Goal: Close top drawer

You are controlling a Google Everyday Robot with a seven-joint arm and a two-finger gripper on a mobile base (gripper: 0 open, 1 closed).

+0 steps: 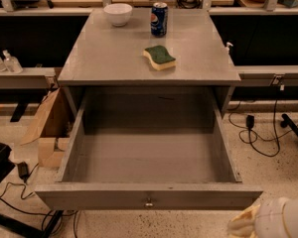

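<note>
The top drawer (149, 196) is a large deep grey box pulled far out of the grey cabinet toward me. Its inside is bare. A small metal knob (149, 202) sits at the centre of its front. My gripper (268, 223) shows only as a pale rounded part at the bottom right corner, to the right of and just below the drawer front, not touching it.
On the cabinet top (114, 58) lie a white bowl (118, 14), a blue soda can (159, 19) and a green-and-yellow sponge (159, 57). A cardboard box (49, 128) stands left of the drawer. Cables (258, 133) lie on the floor at right. Bottles (5, 62) sit on a left shelf.
</note>
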